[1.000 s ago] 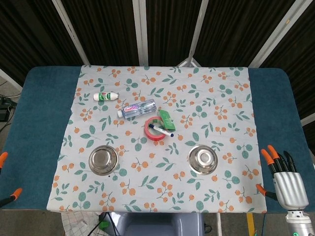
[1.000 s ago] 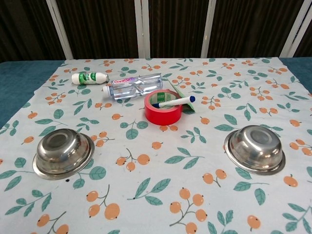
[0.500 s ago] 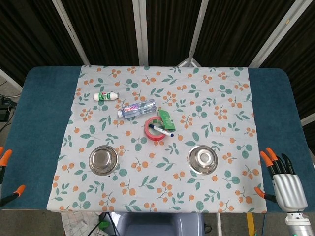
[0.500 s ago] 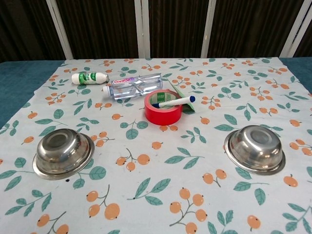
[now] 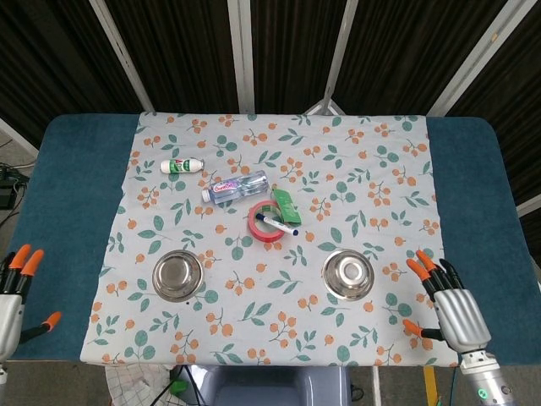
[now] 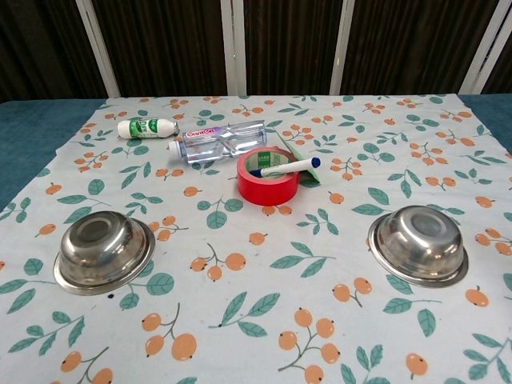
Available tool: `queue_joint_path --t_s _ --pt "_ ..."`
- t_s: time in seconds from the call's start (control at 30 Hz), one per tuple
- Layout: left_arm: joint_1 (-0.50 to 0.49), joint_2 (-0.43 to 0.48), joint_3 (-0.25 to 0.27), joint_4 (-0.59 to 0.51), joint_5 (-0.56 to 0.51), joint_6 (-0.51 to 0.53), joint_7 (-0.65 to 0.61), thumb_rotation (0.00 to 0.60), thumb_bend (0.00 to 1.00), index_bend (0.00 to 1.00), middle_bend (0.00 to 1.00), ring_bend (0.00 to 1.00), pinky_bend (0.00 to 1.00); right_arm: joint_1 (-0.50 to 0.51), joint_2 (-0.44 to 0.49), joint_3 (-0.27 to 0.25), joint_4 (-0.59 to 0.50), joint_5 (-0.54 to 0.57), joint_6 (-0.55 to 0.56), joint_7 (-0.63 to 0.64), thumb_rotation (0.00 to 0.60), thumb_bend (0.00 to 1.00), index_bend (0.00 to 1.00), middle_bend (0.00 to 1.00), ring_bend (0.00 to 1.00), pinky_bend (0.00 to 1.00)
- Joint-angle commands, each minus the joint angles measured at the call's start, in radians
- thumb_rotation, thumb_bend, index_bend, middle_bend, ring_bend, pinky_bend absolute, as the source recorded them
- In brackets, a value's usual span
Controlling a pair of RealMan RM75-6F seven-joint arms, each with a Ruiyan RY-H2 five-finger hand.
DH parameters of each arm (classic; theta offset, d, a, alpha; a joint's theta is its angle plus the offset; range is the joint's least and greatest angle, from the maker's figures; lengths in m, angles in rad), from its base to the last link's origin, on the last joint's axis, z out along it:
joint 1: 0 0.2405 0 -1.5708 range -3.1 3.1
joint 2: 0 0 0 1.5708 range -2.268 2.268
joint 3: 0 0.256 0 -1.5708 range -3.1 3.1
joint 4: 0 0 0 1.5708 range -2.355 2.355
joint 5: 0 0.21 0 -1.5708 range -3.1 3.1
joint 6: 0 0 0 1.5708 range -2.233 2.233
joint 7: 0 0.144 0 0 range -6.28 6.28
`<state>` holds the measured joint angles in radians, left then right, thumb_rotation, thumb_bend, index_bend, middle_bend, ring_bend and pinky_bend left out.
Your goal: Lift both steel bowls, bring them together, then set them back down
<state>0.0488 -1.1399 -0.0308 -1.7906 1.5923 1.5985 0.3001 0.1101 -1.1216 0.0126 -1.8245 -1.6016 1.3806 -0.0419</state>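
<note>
Two steel bowls sit upside down on the floral cloth: the left bowl point(image 5: 177, 275) point(image 6: 103, 249) and the right bowl point(image 5: 348, 274) point(image 6: 418, 245). My right hand point(image 5: 450, 306) hovers at the cloth's front right corner, fingers spread and empty, well to the right of the right bowl. My left hand point(image 5: 13, 292) shows at the far left edge over the blue table, fingers apart, holding nothing, far left of the left bowl. Neither hand appears in the chest view.
Behind the bowls stand a red tape roll point(image 5: 268, 222) point(image 6: 269, 175) with a marker point(image 6: 284, 167) across it, a green packet point(image 5: 286, 204), a clear water bottle point(image 5: 235, 187) point(image 6: 221, 141) lying down, and a small white bottle point(image 5: 183, 166) point(image 6: 146, 128).
My right hand has moved left and forward onto the cloth's corner, toward the right bowl. My left hand has come further into view at the left edge. The bowls have not moved.
</note>
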Motion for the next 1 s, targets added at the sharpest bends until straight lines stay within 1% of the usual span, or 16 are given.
queue_joint_path --t_s 0.03,0.13,0.33,0.43,0.57,0.67,0.8,1.0 --pt "-0.062 0.013 -0.011 -0.084 -0.033 -0.103 0.102 0.600 0.00 0.05 0.00 0.00 0.12 0.060 0.022 0.035 -0.088 0.088 -0.098 -0.083 0.600 0.06 0.14 0.06 0.14 0.04" --pt "-0.103 0.014 -0.015 -0.133 -0.067 -0.176 0.166 0.600 0.00 0.05 0.00 0.00 0.12 0.095 0.033 0.050 -0.133 0.148 -0.157 -0.141 0.600 0.07 0.14 0.06 0.14 0.04" --pt "-0.156 -0.008 -0.024 -0.190 -0.107 -0.250 0.257 0.600 0.00 0.05 0.00 0.00 0.11 0.132 0.013 0.060 -0.160 0.225 -0.207 -0.225 0.600 0.07 0.14 0.06 0.14 0.04" --pt "-0.212 -0.051 -0.038 -0.210 -0.170 -0.327 0.371 0.600 0.00 0.05 0.00 0.00 0.12 0.165 -0.023 0.060 -0.164 0.278 -0.255 -0.284 0.600 0.07 0.14 0.06 0.14 0.04" --pt "-0.244 -0.091 -0.056 -0.224 -0.248 -0.355 0.453 0.600 0.00 0.05 0.00 0.00 0.12 0.184 -0.052 0.066 -0.166 0.325 -0.267 -0.339 0.600 0.07 0.14 0.06 0.14 0.04" --pt "-0.268 -0.118 -0.065 -0.226 -0.299 -0.374 0.497 0.600 0.00 0.05 0.00 0.00 0.12 0.196 -0.070 0.067 -0.173 0.358 -0.275 -0.365 0.600 0.07 0.14 0.06 0.14 0.04" --pt "-0.319 -0.184 -0.084 -0.200 -0.388 -0.397 0.573 0.600 0.00 0.05 0.00 0.00 0.12 0.219 -0.103 0.062 -0.180 0.399 -0.285 -0.415 0.600 0.07 0.14 0.06 0.14 0.04" --pt "-0.378 -0.261 -0.104 -0.146 -0.470 -0.411 0.605 0.600 0.00 0.05 0.00 0.00 0.12 0.244 -0.142 0.065 -0.188 0.451 -0.277 -0.465 0.600 0.07 0.14 0.06 0.14 0.04"
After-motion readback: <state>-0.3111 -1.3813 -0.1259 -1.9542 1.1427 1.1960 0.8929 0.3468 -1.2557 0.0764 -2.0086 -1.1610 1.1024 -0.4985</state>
